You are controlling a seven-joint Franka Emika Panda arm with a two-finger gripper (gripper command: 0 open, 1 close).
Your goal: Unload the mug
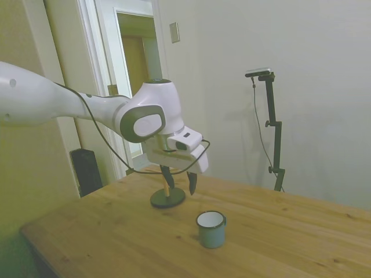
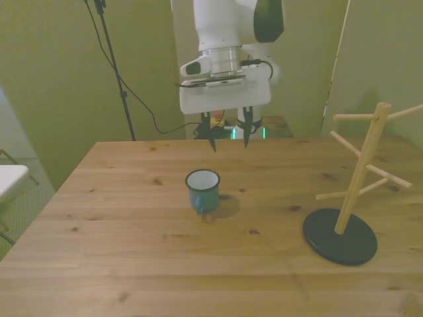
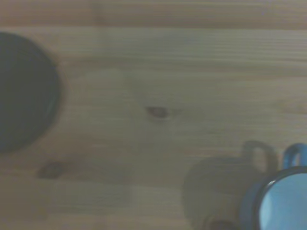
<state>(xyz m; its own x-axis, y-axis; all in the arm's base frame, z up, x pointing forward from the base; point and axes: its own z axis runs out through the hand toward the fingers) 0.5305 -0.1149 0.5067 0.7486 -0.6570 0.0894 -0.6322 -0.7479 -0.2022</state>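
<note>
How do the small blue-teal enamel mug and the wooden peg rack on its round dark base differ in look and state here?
The small blue-teal enamel mug is short and cylindrical with a white inside; the wooden peg rack is a tall pale post with angled pegs on a round dark base. The mug is off the rack; the rack's pegs are bare. The mug lies nearer the open gripper hovering above the wooden table. Both stand upright on it.
</note>
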